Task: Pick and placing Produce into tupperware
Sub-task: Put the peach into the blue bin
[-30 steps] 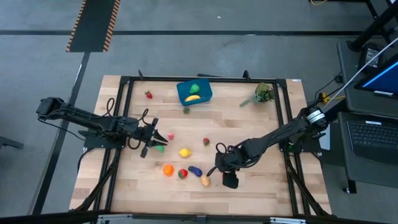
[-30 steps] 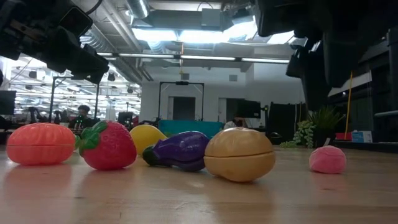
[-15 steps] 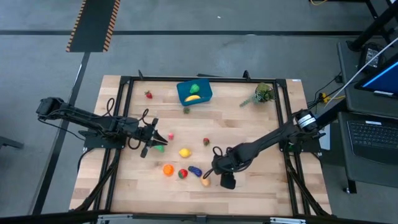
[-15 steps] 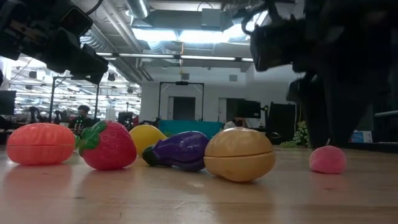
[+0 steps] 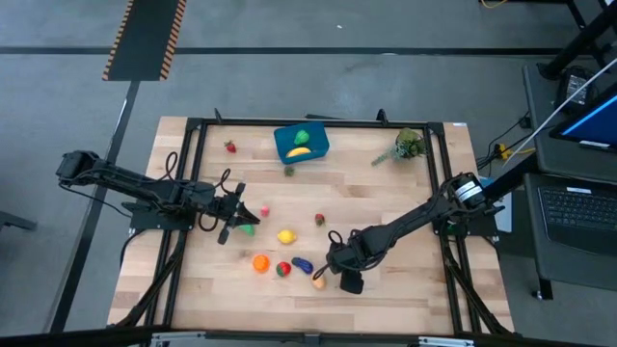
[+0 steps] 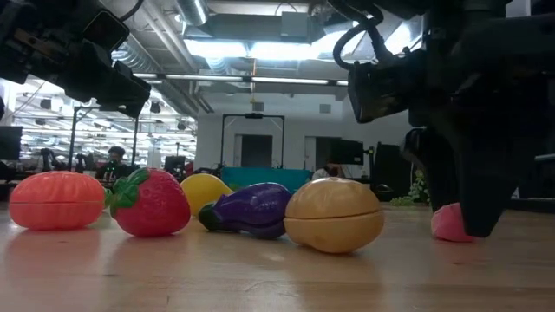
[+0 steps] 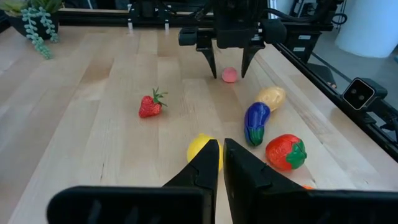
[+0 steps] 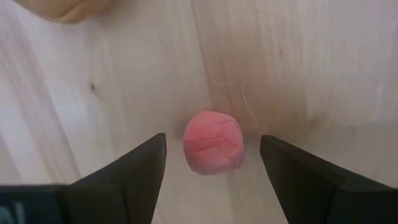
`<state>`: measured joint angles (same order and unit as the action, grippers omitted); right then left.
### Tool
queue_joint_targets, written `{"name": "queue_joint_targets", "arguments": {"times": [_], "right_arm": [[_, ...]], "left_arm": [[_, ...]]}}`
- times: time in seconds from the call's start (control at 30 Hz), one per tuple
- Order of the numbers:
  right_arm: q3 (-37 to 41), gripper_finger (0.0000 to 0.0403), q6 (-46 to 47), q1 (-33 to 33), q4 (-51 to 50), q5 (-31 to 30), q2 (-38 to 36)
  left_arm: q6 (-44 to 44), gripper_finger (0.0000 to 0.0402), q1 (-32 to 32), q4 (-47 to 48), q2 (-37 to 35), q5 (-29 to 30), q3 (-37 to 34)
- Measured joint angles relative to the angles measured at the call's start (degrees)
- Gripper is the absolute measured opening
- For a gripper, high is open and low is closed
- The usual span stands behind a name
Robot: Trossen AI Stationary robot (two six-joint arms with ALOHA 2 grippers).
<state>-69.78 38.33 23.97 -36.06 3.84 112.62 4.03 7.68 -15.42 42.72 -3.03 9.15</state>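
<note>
Box (image 5: 301, 143) at upper centre holds two pieces; about ten lie outside. Right gripper (image 8: 213, 163) straddles a pink ball (image 8: 212, 142), fingers spread; left gripper (image 7: 221, 160) is pressed together, empty.

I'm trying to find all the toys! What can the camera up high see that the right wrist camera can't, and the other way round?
Only the high view shows the blue tupperware, the leafy plant sprig, the lemon, the orange and the left gripper. Only the right wrist view shows the small pink ball, lying between the right gripper's open jaws. Both share the tan potato and the wooden table.
</note>
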Motion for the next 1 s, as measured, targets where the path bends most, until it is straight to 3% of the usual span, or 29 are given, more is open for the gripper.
{"name": "queue_joint_targets", "arguments": {"times": [0.33,0.57,0.8,1.0], "right_arm": [[0.1,0.0252,2.0,0.7,-0.2,-2.8,0.2],[0.2,0.0177,5.0,1.2,-0.6,-6.3,0.2],[0.2,0.0102,4.2,0.5,-1.7,-6.2,0.2],[0.2,0.0076,3.2,0.5,-2.2,-6.8,0.0]], "left_arm": [[0.1,0.0004,0.0,0.0,0.0,0.0,0.0],[0.1,0.0004,0.0,0.0,0.0,0.0,0.0],[0.1,0.0021,0.0,0.0,0.0,0.0,0.0],[0.1,0.0035,0.0,0.6,0.0,0.0,0.0]]}}
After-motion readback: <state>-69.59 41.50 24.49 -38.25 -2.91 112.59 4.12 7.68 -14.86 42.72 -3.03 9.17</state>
